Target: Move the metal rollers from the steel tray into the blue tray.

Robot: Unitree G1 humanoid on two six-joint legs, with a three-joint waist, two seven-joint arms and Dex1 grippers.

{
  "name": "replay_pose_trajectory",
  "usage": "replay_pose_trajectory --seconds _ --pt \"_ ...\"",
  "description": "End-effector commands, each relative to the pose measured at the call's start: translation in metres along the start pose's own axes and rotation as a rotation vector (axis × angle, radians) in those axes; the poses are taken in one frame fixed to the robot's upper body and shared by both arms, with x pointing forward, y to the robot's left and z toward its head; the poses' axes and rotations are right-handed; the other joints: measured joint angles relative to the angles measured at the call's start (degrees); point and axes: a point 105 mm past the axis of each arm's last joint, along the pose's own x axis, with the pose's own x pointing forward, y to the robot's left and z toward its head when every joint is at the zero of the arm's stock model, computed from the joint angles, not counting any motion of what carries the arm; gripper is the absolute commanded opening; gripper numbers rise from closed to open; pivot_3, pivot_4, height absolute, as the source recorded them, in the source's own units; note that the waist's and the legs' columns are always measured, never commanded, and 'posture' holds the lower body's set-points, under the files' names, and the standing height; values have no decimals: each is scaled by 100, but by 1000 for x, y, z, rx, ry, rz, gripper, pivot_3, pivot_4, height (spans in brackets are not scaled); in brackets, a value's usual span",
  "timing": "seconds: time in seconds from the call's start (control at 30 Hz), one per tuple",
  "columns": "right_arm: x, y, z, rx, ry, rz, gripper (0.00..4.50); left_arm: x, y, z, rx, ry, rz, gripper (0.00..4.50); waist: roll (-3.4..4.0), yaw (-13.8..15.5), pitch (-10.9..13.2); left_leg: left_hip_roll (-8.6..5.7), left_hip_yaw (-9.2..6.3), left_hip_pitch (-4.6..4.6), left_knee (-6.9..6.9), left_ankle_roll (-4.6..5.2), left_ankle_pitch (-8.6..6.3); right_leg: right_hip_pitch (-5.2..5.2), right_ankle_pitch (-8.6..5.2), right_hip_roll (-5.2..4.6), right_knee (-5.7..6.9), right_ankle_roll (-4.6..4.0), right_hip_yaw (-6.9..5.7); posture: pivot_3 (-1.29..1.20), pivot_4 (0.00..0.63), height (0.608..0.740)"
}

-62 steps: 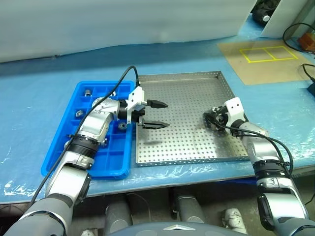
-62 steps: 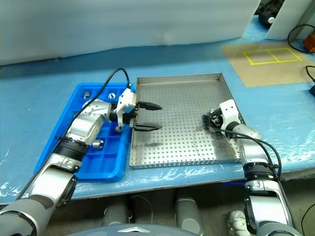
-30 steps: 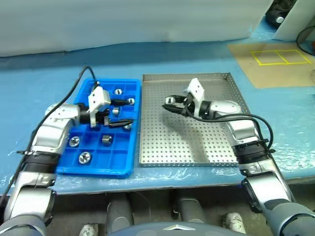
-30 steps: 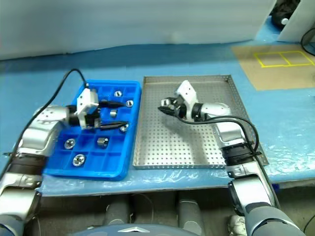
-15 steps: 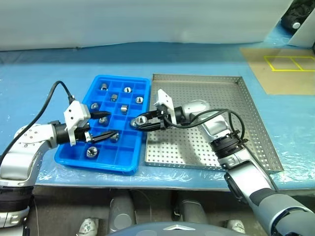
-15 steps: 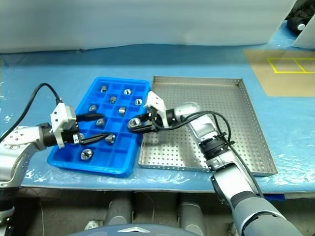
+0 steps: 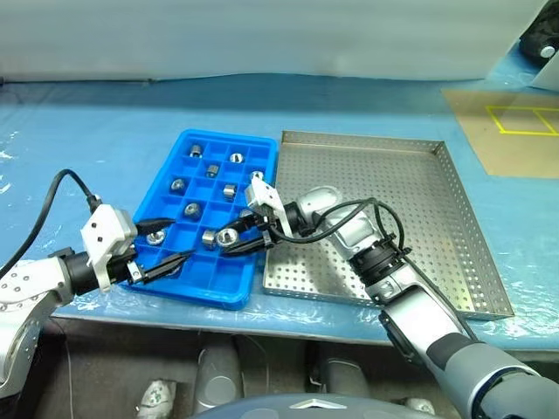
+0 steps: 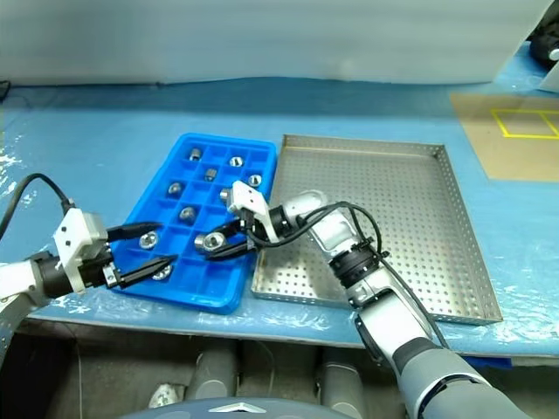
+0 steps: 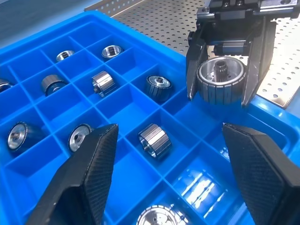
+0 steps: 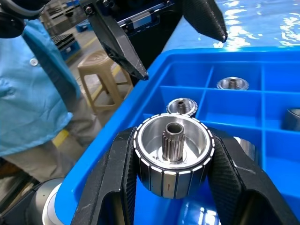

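The blue tray [image 7: 203,293] lies to the left of the steel tray [image 7: 393,201]. Several metal rollers [image 7: 190,209] sit in its square compartments. My right gripper [image 7: 229,238] reaches across from the steel tray side. It is shut on one ribbed roller [image 10: 173,152], held above the blue tray's near right compartments. That held roller [image 9: 220,77] hangs between black fingers [image 9: 194,61] in the left wrist view. My left gripper [image 7: 162,250] stands open over the tray's near left corner, with nothing between its fingers.
Both trays rest on a blue plastic-covered table [image 7: 105,131]. A brown board with yellow tape [image 7: 515,131] lies at the far right. Beyond the table's near edge stand a person in blue clothing [image 10: 28,93] and a stool [image 10: 101,77].
The head views have swung to the left. My right gripper has carried the roller leftward, from the tray's right edge to further over the blue tray. My left gripper has drawn back to the near left corner.
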Motion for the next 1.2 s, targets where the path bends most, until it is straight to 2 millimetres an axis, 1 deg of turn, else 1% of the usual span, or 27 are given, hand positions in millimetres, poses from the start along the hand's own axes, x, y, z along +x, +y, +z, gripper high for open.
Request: replay_pose_trajectory --seconds 0.03,0.2,0.4,0.47,0.5,0.6,0.63,0.8,0.93,1.07,1.13,1.2 --pt "9 7 12 -35 -22 73 1667 -8 -2 13 42 -18 28 3731 0 57 0 0 -1 -1 -1 0 0 0 -2 0 0 0 -1 420 150 740" --pt "14 14 10 -7 -11 130 1667 -7 -6 13 35 -17 33 3731 0 174 0 0 -5 -1 -3 0 0 0 -6 0 0 4 -2 428 150 740" --pt "10 20 5 33 13 177 1667 -3 -6 14 36 -23 23 3731 0 234 0 -1 -8 0 -3 -1 0 2 -6 0 2 5 -2 409 150 740" --pt "9 20 4 37 16 180 2410 -1 -4 14 38 -24 20 3731 0 235 0 -1 -8 0 -3 -1 0 2 -6 0 3 5 -2 399 150 740" --pt "8 20 3 37 18 179 2661 0 -3 14 41 -25 17 3731 0 234 0 -1 -8 0 -3 -2 1 1 -6 1 3 4 -1 395 150 740" --pt "5 17 1 45 30 151 3691 3 -1 15 46 -31 8 3731 0 228 0 -1 -8 1 -3 -5 3 1 -5 2 5 3 -2 375 150 740" --pt "4 15 1 49 34 136 3962 4 -1 16 48 -33 5 3731 0 226 -1 -1 -8 1 -3 -5 3 1 -5 2 5 3 -2 366 150 740" --pt "-1 6 2 22 26 59 3962 11 2 18 59 -44 -22 3731 -1 193 -1 -1 -8 2 -2 -9 5 1 -5 2 8 3 -2 332 150 740" --pt "-11 -4 6 -10 9 -26 3962 20 6 21 71 -64 -51 3731 -3 161 -2 -1 -7 3 0 -13 8 2 -4 2 12 2 -2 282 150 740" --pt "-35 -17 12 -28 -1 -136 3962 34 12 25 86 -93 -92 3731 -3 155 -3 -2 -8 4 3 -23 15 2 -3 2 21 0 -2 209 150 740" --pt "-54 -24 16 -29 -9 -214 3962 45 14 29 96 -117 -124 3731 -3 149 -3 -4 -8 7 9 -24 16 4 -3 2 29 0 1 166 150 740" --pt "-68 -27 18 -29 -12 -271 3962 53 15 31 104 -133 -151 3731 -4 114 -3 -5 -8 9 16 -27 18 4 -2 1 41 0 3 119 150 740"
